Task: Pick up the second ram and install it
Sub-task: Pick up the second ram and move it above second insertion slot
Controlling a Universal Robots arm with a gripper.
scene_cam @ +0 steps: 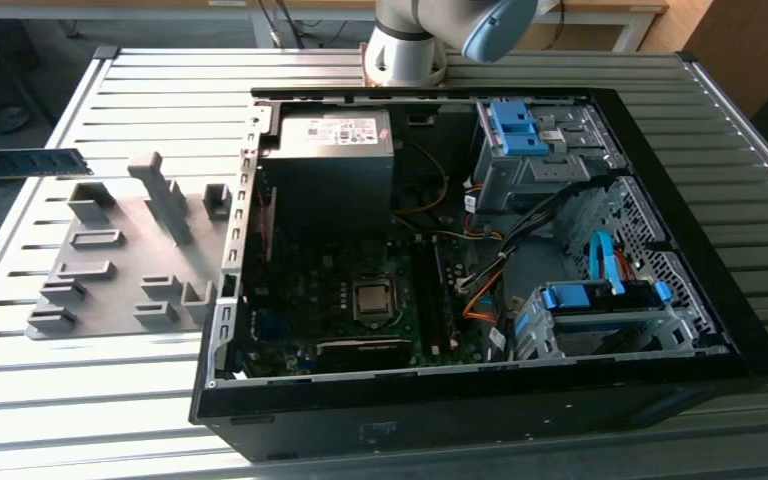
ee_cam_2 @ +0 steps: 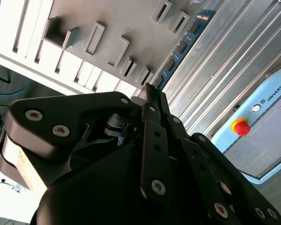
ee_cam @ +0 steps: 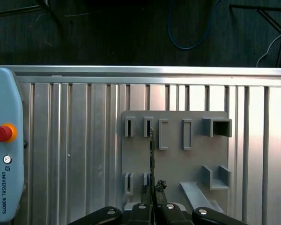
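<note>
The gripper (ee_cam: 152, 192) has its fingers closed on one end of the ram (ee_cam_2: 180, 47), held edge-on above the grey holder (ee_cam: 178, 164) on the slatted table (ee_cam: 84, 140), seemingly clear of its slots; the open case (scene_cam: 491, 405) lies beside the holder

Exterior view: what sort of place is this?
Probably a robotics lab bench for computer assembly: an opened desktop case lies on a slatted metal table, a robot arm base stands at one edge, and the gripper holds the second ram near a grey slotted holder.
</note>
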